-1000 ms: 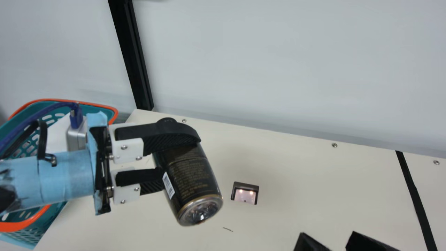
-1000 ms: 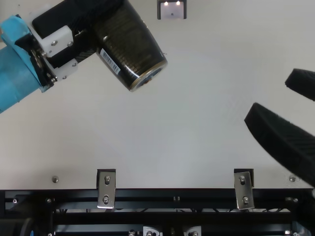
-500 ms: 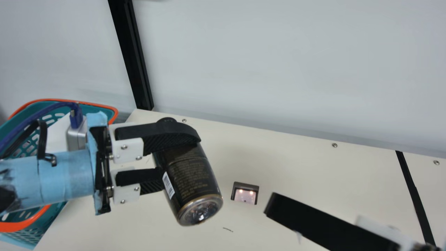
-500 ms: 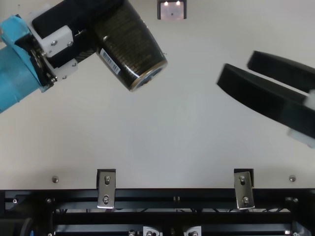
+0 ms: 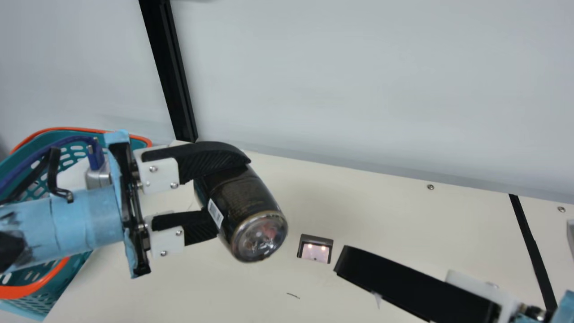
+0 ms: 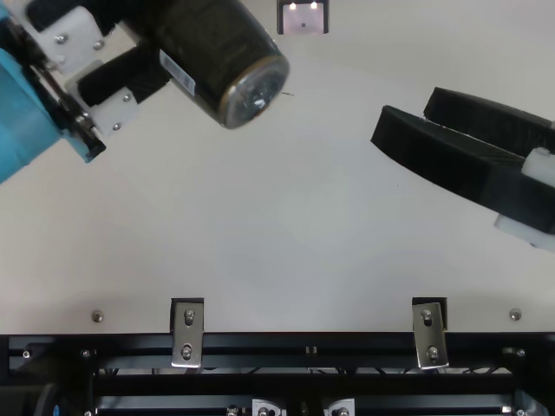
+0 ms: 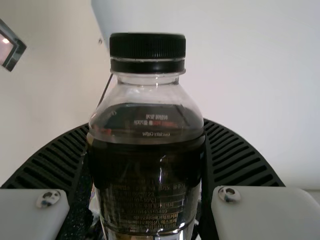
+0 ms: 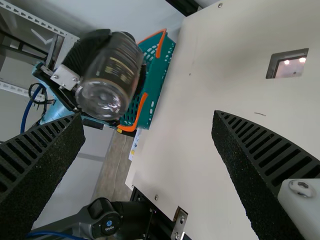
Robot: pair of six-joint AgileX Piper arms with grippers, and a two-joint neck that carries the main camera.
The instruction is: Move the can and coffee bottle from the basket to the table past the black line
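My left gripper (image 5: 234, 196) is shut on the dark coffee bottle (image 5: 244, 202), holding it tilted above the left part of the table, its clear base facing the camera. In the left wrist view the bottle (image 7: 147, 165), black cap outward, stands between the ribbed fingers of my left gripper (image 7: 146, 130). Over the table's right half, my right gripper (image 6: 406, 113) points toward the bottle without touching it. Its fingers are wide apart with nothing between them in the right wrist view, where the right gripper (image 8: 147, 119) faces the bottle (image 8: 111, 75). The black line (image 5: 533, 251) crosses the table at far right.
The teal basket (image 5: 33, 290) with an orange rim is beside the table's left end, partly behind my left arm. A small lit device (image 5: 315, 249) is set in the table (image 5: 394, 220). A black post (image 5: 170, 72) rises behind, and a metal rail (image 6: 286, 345) borders the near edge.
My right gripper has come in from the right toward the bottle, mostly in the first half second. Lately my left gripper has tipped the bottle so its base faces the main camera more and sits higher.
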